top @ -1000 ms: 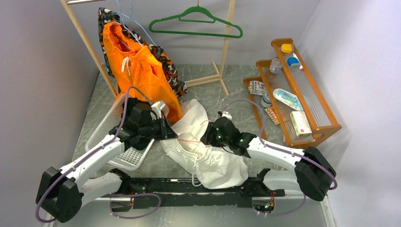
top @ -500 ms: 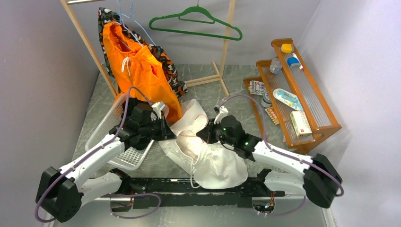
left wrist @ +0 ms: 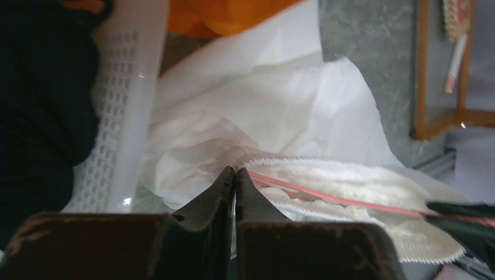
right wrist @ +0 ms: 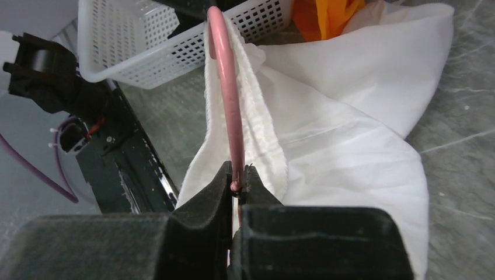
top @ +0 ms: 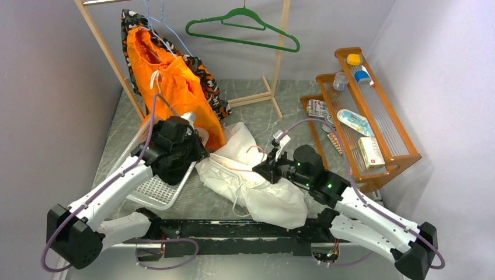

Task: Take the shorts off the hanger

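The bright orange shorts [top: 175,87] hang on a thin blue hanger [top: 160,29] at the back left rack, and neither gripper touches them. In front lies a white garment [top: 262,192] with a pink wire hanger [right wrist: 229,105] inside its waistband. My right gripper [right wrist: 238,185] is shut on the end of that pink hanger, at the garment's right side [top: 269,169]. My left gripper [left wrist: 235,170] is shut, its tips pinching the white waistband edge beside the basket [top: 201,154]. An orange corner [left wrist: 233,14] shows at the top of the left wrist view.
A white mesh basket [top: 154,189] holding dark cloth sits under the left arm. A black patterned garment [top: 207,81] hangs behind the shorts. A green hanger [top: 242,29] hangs on the wooden rack [top: 108,52]. A wooden shelf [top: 379,116] with small items stands at the right.
My right gripper has shut on the pink hanger and risen. My left gripper shifted slightly left and back. The white garment is now stretched between them.
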Robot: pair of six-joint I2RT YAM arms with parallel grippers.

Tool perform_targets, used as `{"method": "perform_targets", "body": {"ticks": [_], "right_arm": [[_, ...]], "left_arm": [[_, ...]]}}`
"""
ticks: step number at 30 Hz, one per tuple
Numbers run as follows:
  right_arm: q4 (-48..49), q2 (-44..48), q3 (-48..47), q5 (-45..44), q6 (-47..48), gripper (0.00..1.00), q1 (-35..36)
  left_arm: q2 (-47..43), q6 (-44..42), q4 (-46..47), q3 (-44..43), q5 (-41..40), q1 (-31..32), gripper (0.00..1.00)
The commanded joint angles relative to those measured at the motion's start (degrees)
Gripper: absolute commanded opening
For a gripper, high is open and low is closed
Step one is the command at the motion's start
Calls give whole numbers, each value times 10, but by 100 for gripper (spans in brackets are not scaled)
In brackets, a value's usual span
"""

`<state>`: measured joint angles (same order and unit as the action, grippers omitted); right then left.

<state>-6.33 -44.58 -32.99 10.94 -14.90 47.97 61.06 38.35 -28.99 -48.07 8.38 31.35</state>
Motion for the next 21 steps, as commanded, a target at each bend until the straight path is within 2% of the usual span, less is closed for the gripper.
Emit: {"method": "perform_targets", "body": {"ticks": [1,9,13,18,19,21], "right_arm": [[-79,38,-39,-13,72,0,0],[-18,215,28,-42,77,0,-1],[-6,269,54,-94,56,0,0],[-11,210,32,-197,8,0,-1],[-11,188,26,-224,-2,0,-1],[-12,143,14,-267,-39,0,-1]], "left_arm": [[29,9,-81,-42,-127,3,7],[49,37,-105,-45,-176,2,7],[35,33,-65,-31,-121,3,7],[-17,7,63,29,26,4,8],[-24,1,82,38,51,4,9],[-30,-13,96,39,85,7,19]]}}
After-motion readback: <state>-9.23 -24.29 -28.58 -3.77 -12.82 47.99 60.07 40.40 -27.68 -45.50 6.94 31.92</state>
